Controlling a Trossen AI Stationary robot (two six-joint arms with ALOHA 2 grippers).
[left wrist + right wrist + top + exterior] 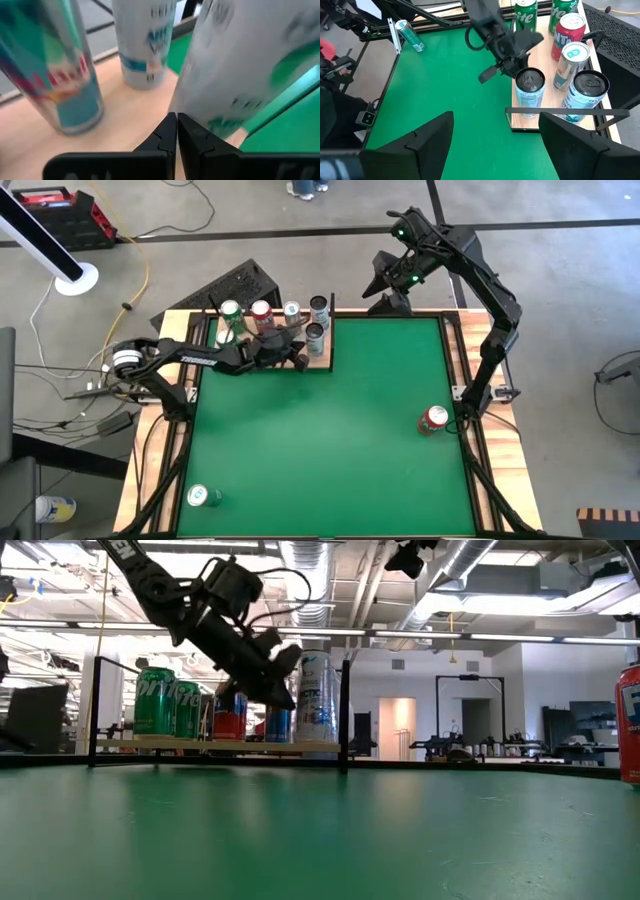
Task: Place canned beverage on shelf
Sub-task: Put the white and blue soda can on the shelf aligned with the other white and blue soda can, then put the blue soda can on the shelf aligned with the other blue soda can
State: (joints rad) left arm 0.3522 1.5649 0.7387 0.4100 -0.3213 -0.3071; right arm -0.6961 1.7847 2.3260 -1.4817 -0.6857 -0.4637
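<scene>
Green matting covers the worktop (330, 430), with an open workshop hall showing beyond it in the low view. At the mat's far-left corner the left claw (176, 131) hangs over the shelf (322, 364), its two dark fingers pressed together with nothing between them. Right next to its tips stands a white can (529, 93), near the shelf's front edge; whether the fingers touch it cannot be told. Behind it are a second white can (584, 96), a slim blue-and-silver can (569, 64), a red can (567, 35) and two green ones (229, 319) — a crowded board. Off the shelf, another red can (433, 420) waits by the mat's right edge and a green can (203, 496) sits at the near-left corner. The right claw (495, 134) is parked high beyond the far-right corner, fingers spread wide and empty.

The risk I see is a sideways move of the left claw — it could clip the closest white can and tip it into its neighbours or off the shelf edge.
</scene>
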